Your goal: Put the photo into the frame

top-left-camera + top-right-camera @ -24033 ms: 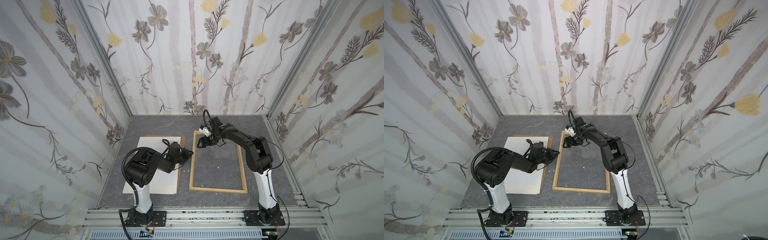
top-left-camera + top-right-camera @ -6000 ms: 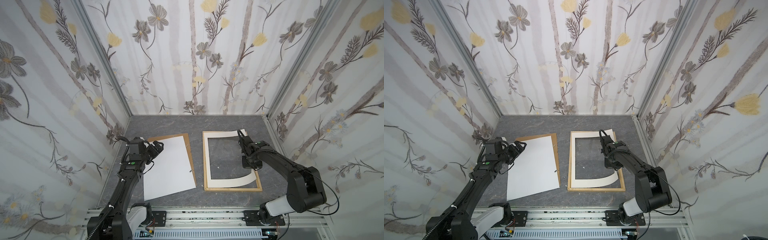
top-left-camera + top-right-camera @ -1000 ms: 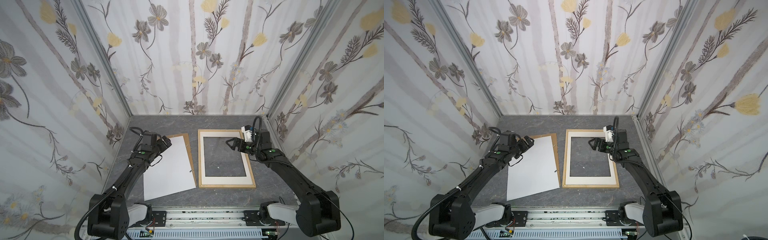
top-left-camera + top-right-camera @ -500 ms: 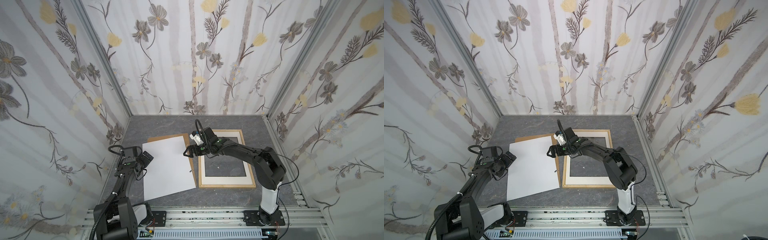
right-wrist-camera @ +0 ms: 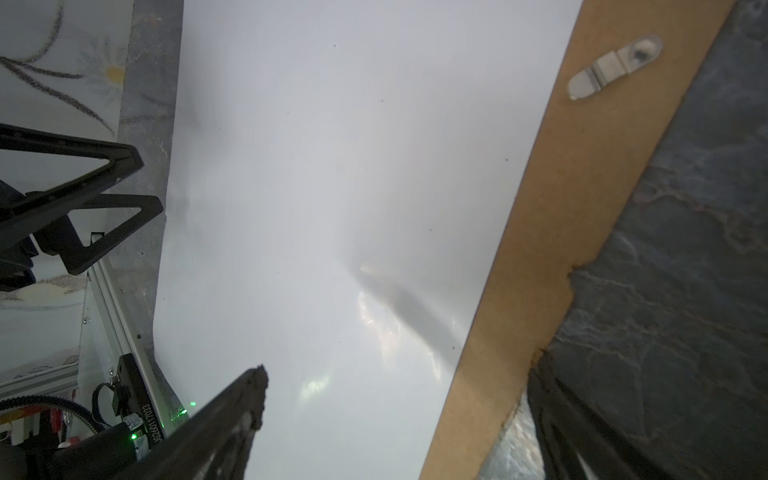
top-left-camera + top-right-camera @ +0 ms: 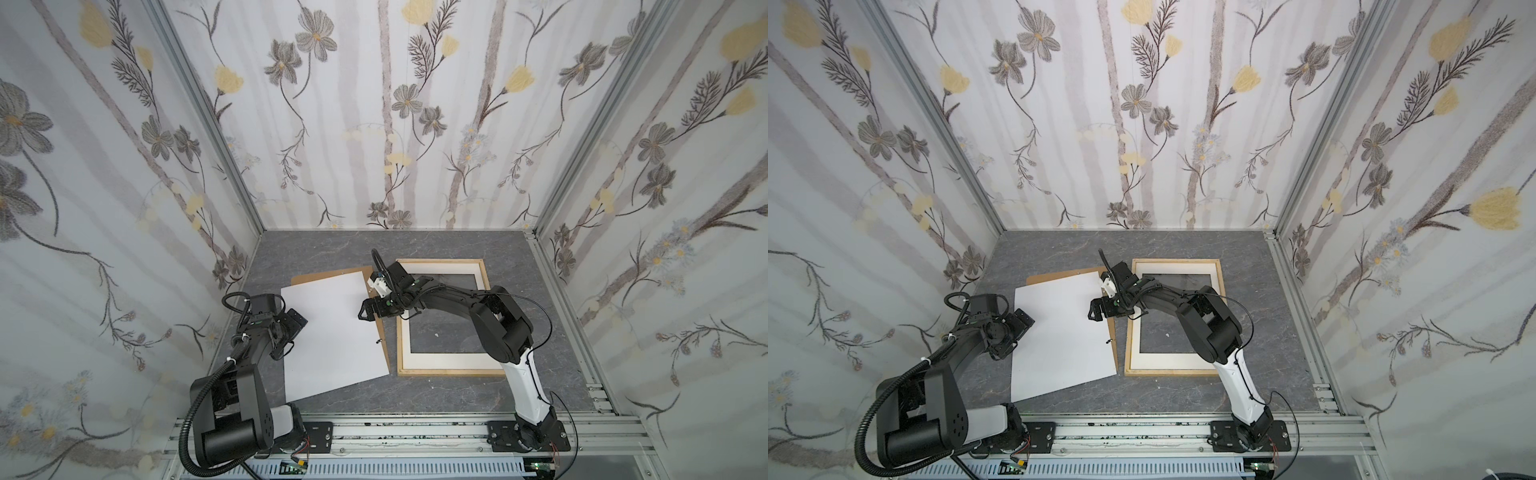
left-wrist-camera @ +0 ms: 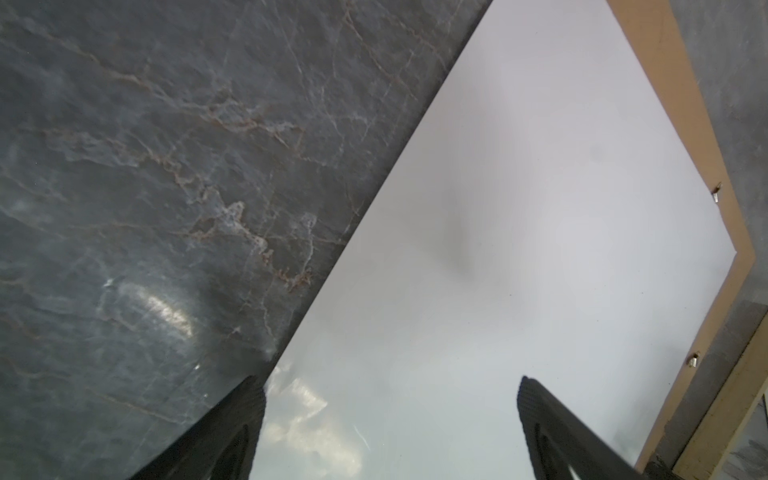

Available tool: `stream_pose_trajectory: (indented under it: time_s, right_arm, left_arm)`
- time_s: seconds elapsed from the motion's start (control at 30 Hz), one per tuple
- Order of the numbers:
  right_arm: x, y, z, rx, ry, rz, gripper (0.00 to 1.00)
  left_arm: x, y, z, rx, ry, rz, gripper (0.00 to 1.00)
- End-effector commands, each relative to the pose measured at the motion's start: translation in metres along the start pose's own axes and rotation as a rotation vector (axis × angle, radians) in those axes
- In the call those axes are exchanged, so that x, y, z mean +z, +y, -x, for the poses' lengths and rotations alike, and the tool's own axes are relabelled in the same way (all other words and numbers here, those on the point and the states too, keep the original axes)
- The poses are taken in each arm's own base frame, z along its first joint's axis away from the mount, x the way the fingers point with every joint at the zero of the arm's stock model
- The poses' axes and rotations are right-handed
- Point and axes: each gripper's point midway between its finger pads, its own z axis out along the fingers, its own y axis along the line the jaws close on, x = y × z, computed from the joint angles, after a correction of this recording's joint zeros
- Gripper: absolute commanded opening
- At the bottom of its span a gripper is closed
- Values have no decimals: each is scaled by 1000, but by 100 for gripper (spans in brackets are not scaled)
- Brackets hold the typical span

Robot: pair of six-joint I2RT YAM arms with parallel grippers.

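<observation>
The photo (image 6: 332, 332) (image 6: 1059, 332) lies plain white side up, slightly skewed, on the left of the table. The frame (image 6: 449, 371) (image 6: 1169, 372), thin pale wood, lies flat to its right. My left gripper (image 6: 297, 326) (image 6: 1022, 325) (image 7: 390, 386) is open low at the photo's left edge, one finger over the table and one over the sheet (image 7: 540, 208). My right gripper (image 6: 368, 309) (image 6: 1096, 311) (image 5: 395, 382) reaches across the middle. It is open over the photo's (image 5: 332, 187) right edge, astride the brown strip beside it. Neither gripper holds anything.
A brown hardboard backing panel (image 6: 328, 275) (image 6: 1059, 276) (image 7: 665, 62) (image 5: 540, 208) lies under the photo, showing along its far and right edges, with a metal clip (image 5: 615, 66). A white mat (image 6: 440, 358) sits inside the frame. Papered walls close in three sides.
Over the last second my right gripper swung from the frame's far right corner across to the photo's right edge. My left gripper came back from the photo's far corner to its left edge.
</observation>
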Motion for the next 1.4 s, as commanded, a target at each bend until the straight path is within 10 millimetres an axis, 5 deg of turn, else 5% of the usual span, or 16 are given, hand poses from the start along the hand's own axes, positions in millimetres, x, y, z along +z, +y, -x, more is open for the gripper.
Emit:
stream_pose_trajectory:
  time_s: [0.0, 0.1, 0.27, 0.37, 0.7, 1.13, 1.37]
  right_arm:
    - [-2, 2, 2, 9, -4, -16, 98]
    - [-16, -5, 13, 8, -56, -102, 98]
    - [-33, 14, 29, -19, -125, -86, 98]
    - [-20, 25, 24, -16, -96, -15, 97]
    - [13, 11, 4, 34, -21, 2, 96]
    - [50, 51, -35, 9, 81, 114, 95]
    - [44, 69, -30, -4, 63, 163, 94]
  left_arm:
    - [3, 2, -2, -4, 6, 0, 95]
    - [3, 1, -3, -3, 11, -5, 94]
    - [8, -6, -13, -11, 63, -54, 93]
    - [8, -7, -17, -22, 75, -74, 91]
    - [6, -8, -22, -19, 81, -91, 90]
    - [-5, -29, -25, -2, 109, -184, 90]
    - [-22, -35, -19, 25, 72, -194, 88]
